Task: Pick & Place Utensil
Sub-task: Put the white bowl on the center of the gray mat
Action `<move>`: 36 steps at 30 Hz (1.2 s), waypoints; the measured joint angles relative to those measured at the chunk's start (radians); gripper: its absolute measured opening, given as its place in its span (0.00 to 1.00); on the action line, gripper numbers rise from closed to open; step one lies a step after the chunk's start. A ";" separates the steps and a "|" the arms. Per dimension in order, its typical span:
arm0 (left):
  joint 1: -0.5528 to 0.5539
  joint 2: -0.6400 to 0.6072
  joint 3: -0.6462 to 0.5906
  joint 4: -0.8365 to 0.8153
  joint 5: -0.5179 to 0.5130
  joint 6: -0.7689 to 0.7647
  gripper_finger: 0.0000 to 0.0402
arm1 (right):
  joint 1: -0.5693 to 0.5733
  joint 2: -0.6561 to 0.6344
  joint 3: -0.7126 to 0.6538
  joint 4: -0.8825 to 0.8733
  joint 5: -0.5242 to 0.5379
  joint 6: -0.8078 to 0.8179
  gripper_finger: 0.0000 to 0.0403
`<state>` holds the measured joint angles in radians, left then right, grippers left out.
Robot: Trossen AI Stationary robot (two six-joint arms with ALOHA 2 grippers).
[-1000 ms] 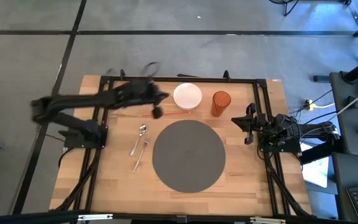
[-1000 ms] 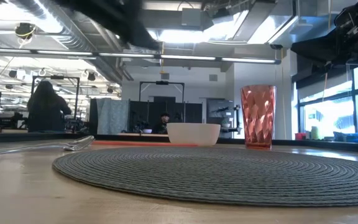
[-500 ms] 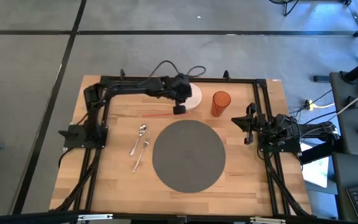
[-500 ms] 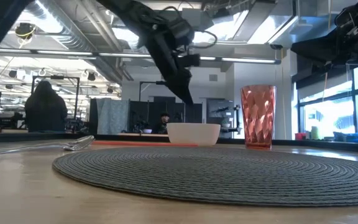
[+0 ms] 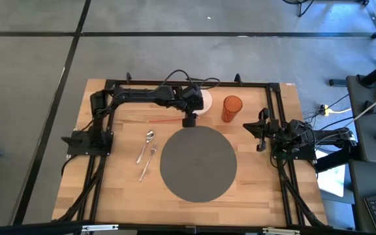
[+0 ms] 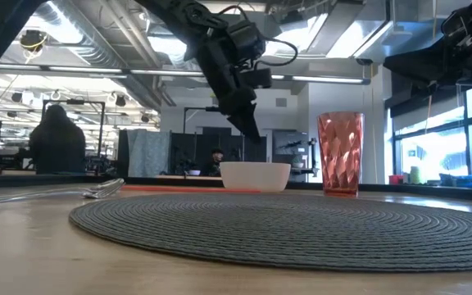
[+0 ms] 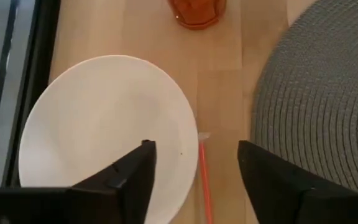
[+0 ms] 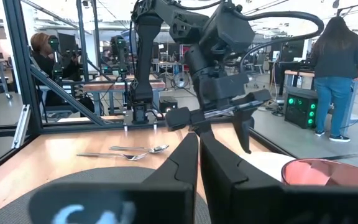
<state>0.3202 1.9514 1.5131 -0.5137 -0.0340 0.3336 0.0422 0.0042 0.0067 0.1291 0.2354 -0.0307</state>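
Our left gripper (image 5: 189,121), fingers spread and holding nothing, hangs above the far side of the table beside the white bowl (image 5: 200,101), with a thin red utensil (image 5: 168,119) lying flat on the wood just beneath it; our right gripper (image 5: 260,132) waits parked at the right edge, fingers pressed together. As we judge it, the job has barely begun: nothing is lifted, and the spoon (image 5: 147,140) and fork (image 5: 149,158) lie untouched left of the round grey placemat (image 5: 198,163), across it from the orange tumbler (image 5: 232,108). The final descent, closing on a utensil and placing it all remain, and which utensil we cannot tell. From above we get the layout but not the claw's height; the table-level view shows it well clear of the bowl's rim. Only the left wrist view shows the red utensil passing between the open fingers (image 7: 129,180), alongside the bowl and mat edge
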 joint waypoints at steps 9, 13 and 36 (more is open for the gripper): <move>0.029 0.046 -0.001 -0.013 0.001 0.001 0.61 | 0.000 0.000 0.000 0.000 0.000 0.001 0.05; 0.043 0.077 -0.001 -0.013 0.009 0.017 0.60 | 0.000 0.000 0.000 0.000 0.000 0.001 0.05; 0.051 0.130 0.002 0.022 0.002 0.098 0.28 | 0.000 0.000 0.000 0.000 0.000 0.002 0.05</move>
<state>0.3710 2.0815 1.5150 -0.4920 -0.0319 0.4316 0.0422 0.0043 0.0067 0.1291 0.2352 -0.0288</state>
